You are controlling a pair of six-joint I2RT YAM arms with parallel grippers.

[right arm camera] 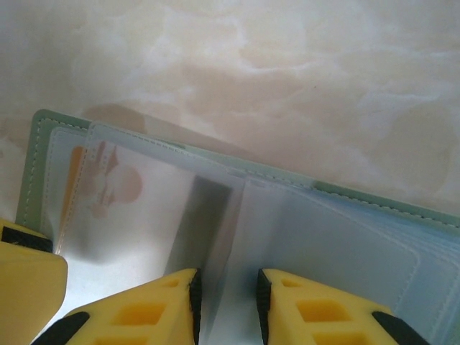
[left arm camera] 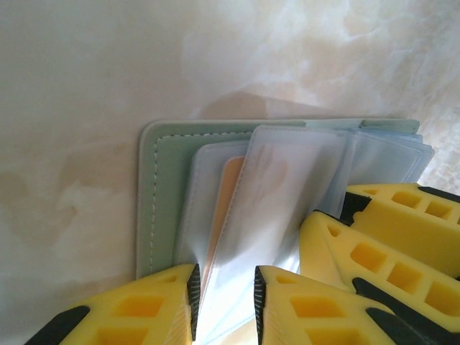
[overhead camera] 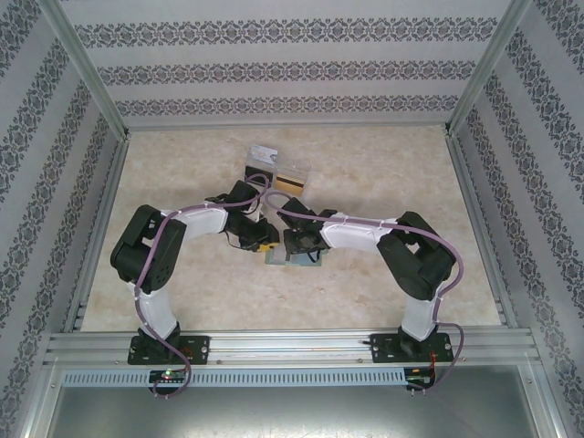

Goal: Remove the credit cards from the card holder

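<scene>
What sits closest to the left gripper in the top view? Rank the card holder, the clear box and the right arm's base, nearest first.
1. The card holder: mid-table, right at the left gripper.
2. The clear box: just beyond the gripper, toward the far wall.
3. The right arm's base: at the near edge, off to the right.

Two arms, left arm [overhead camera: 146, 251] and right arm [overhead camera: 415, 260], carry one gripper each, left gripper [left arm camera: 224, 310] and right gripper [right arm camera: 227, 305], with four yellow fingers [left arm camera: 144, 314] in all. One card holder [left arm camera: 159, 194] lies on one table [overhead camera: 392, 182], with one orange card [left arm camera: 230, 188] showing through at least three clear sleeves [left arm camera: 287, 180]. Beyond it sit two more cards, one pale card [overhead camera: 265, 153] and one gold-brown card [overhead camera: 292, 180]
</scene>
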